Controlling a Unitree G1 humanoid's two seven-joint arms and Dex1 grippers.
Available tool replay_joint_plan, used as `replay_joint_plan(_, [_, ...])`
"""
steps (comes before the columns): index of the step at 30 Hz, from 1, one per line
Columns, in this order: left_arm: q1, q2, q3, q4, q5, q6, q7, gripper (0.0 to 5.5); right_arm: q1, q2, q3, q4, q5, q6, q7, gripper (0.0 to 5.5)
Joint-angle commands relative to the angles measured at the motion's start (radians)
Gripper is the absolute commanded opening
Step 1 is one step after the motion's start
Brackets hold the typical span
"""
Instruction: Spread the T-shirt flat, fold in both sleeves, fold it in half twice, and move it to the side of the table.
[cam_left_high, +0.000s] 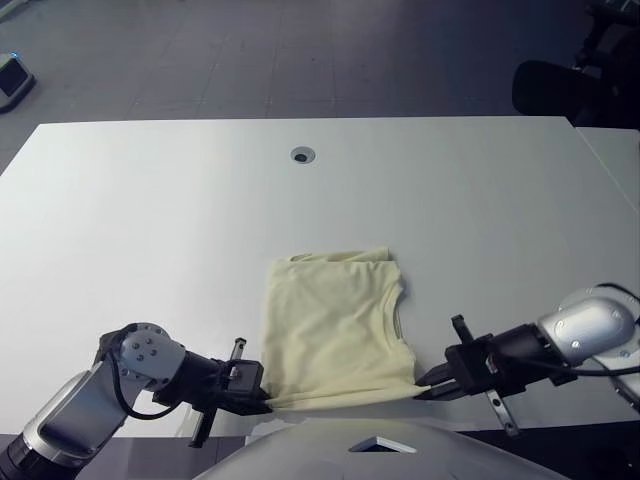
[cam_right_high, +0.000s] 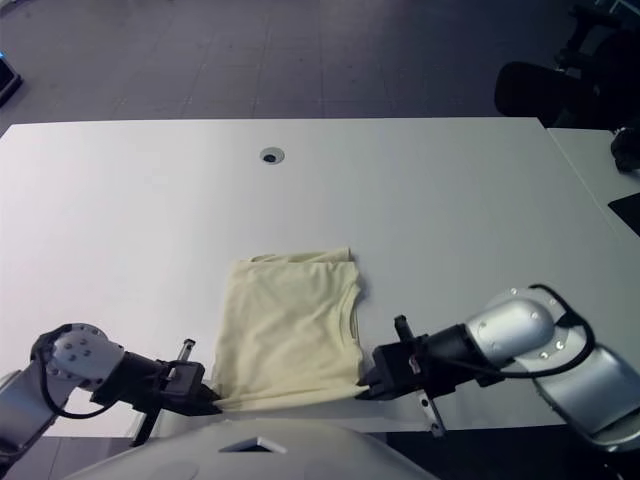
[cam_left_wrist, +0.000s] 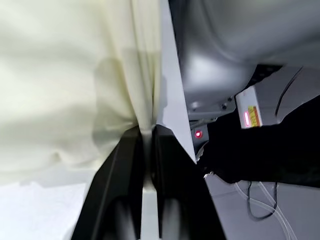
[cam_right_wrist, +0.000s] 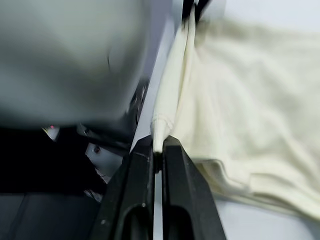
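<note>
"Pale-yellow T-shirt (cam_left_high: 335, 325) first: where does it lie?"

"On the white table (cam_left_high: 150, 220), at the middle of the near edge. It is folded into a rough square, with the neckline along its right side and a folded edge at the far end."

"And the near end?"

"Drawn into a thin, taut band along the table's rim, between the left gripper (cam_left_high: 262, 400) and the right gripper (cam_left_high: 425, 385)."

"How does the left one hold it?"

"Closed on the near left corner. Its wrist view has the 2 black fingers (cam_left_wrist: 120, 170) pinching a bunch of cloth with hardly any gap."

"The right one?"

"Clamped on the near right corner, its fingers (cam_right_wrist: 177, 170) squeezing the rolled hem. Both arms lie low and come in from the sides."

"Anything farther out?"

"1 round grommet hole (cam_left_high: 302, 154) in the table, well beyond the shirt, and a dark chair (cam_left_high: 560, 90) past the far right corner."
</note>
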Motion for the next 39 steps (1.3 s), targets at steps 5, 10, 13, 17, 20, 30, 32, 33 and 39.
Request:
replay_joint_plan(5, [-0.675,-0.052,-0.021,0.169,-0.331,0.451,-0.081,0.15,-0.349,0.071,0.017,0.248,0.364,0.312,-0.002,0.0])
replay_joint_plan(10, [-0.898,-0.081,-0.135,0.423,-0.312,0.457,-0.143,0.15,-0.478,0.122,0.065,0.485,0.343,0.381,0.019,0.0])
replay_joint_plan(13, [-0.956,-0.102,-0.199,0.524,-0.284,0.419,-0.167,0.15,-0.504,0.126,0.093,0.597,0.288,0.367,0.044,0.0])
replay_joint_plan(17, [-1.012,-0.174,-0.247,0.644,-0.245,0.376,-0.146,0.15,-0.47,0.117,0.125,0.68,0.213,0.324,0.079,0.0])
replay_joint_plan(20, [-1.039,-0.244,-0.244,0.732,-0.227,0.351,-0.101,0.15,-0.456,0.124,0.143,0.718,0.176,0.305,0.095,0.0])
replay_joint_plan(30, [-1.072,-0.364,-0.299,0.926,-0.092,0.217,-0.015,0.15,-0.451,0.19,0.192,0.85,0.004,0.184,0.052,0.44])
replay_joint_plan(32, [-1.08,-0.398,-0.284,0.989,-0.048,0.169,0.055,0.58,-0.445,0.199,0.2,0.878,-0.046,0.146,0.028,0.72])
replay_joint_plan(33, [-1.087,-0.417,-0.27,1.019,-0.034,0.147,0.086,0.77,-0.446,0.206,0.198,0.894,-0.064,0.132,0.016,0.89])
replay_joint_plan(39, [-1.086,-0.483,-0.16,1.067,-0.025,0.021,0.218,1.75,-0.466,0.273,0.147,0.927,-0.146,0.065,-0.129,1.83])
